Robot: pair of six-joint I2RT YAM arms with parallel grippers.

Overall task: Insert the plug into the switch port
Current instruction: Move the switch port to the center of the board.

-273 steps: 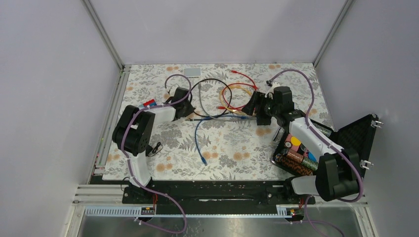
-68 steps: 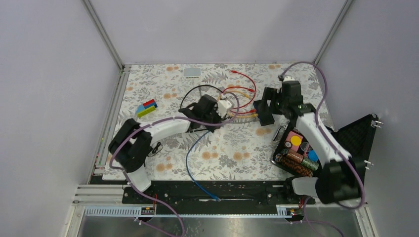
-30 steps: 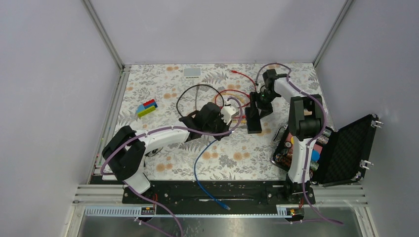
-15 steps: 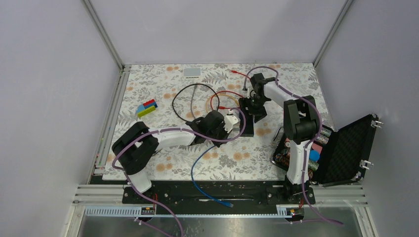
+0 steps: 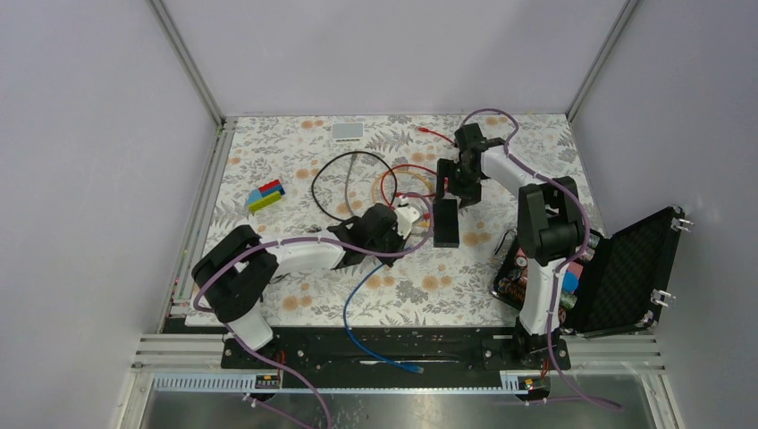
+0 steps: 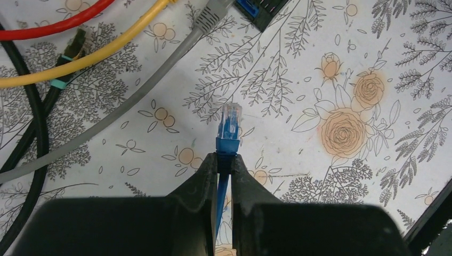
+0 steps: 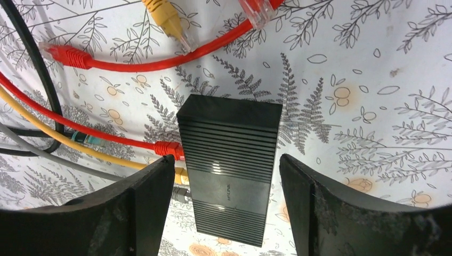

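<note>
Left claw [image 6: 224,159]: matte black fingers pressed together, clamped on the rear of the plug [image 6: 230,120]. Plug has a clear, boxy plastic tip and a blue rubbery boot. It sticks out past the fingertips, just above the surface [image 5: 402,277], and touches nothing else. Thin blue cable [image 5: 357,295] trails from it toward the near edge.

Surface is a pale printed sheet: grey ferns, orange roses.

Switch [image 7: 229,176]: flat black rectangular box lying flat mid-surface. Its top is finely ribbed, with a smooth glossy band across the middle. A corner shows at the top of the left wrist view, with a blue-edged face there. No port opening can be made out. Plug tip points roughly toward that corner but is well apart from it.

Red cable [image 7: 133,66], yellow cable [image 7: 69,141] and a grey cable [image 6: 133,101] meet one long side of the switch. Red and yellow connectors sit against that side. A loose yellow connector [image 7: 168,21] lies beyond the switch's far end. Black cable [image 5: 331,170] makes a round loop farther left.

Right claw [image 7: 225,159]: broad, rough-textured fingers spread wide, hanging over the switch. One finger is on each long side, with a gap showing on both.
</note>
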